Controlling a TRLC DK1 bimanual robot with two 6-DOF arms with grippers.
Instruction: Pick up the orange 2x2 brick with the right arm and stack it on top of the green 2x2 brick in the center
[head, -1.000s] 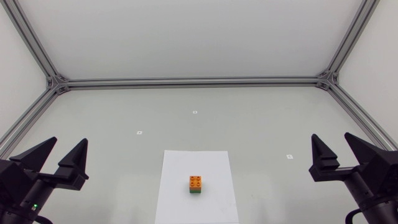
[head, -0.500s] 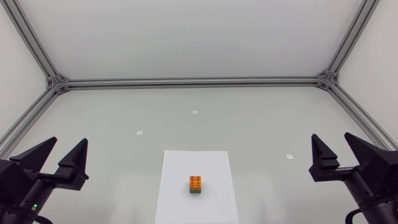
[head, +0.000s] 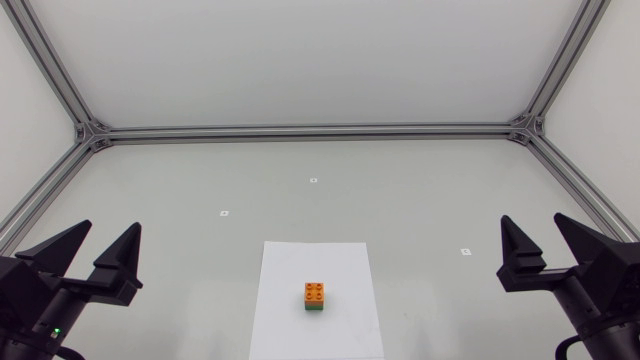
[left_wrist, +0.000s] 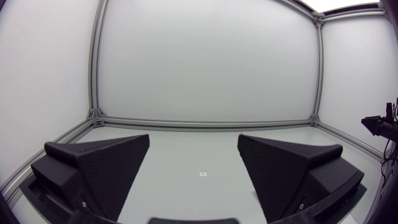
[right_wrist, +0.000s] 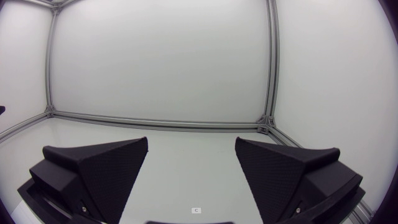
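Tabletop (head: 200, 180) carries a white sheet (head: 340, 265); on it the orange brick (head: 314, 292) sits atop the green brick (head: 314, 308), stacking apparently complete. Left end effector (head: 112, 226) and right end effector (head: 532, 218) flank the sheet, spread wide, holding nothing, evidently parked.

orange brick (head: 315, 291) — smooth plastic | sheet (head: 316, 262) — matt paper | table (head: 420, 200): smooth, matt

No visible change since earlier.

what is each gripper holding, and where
Nothing: the left gripper and right gripper are both open and empty; the orange brick sits on the green brick.
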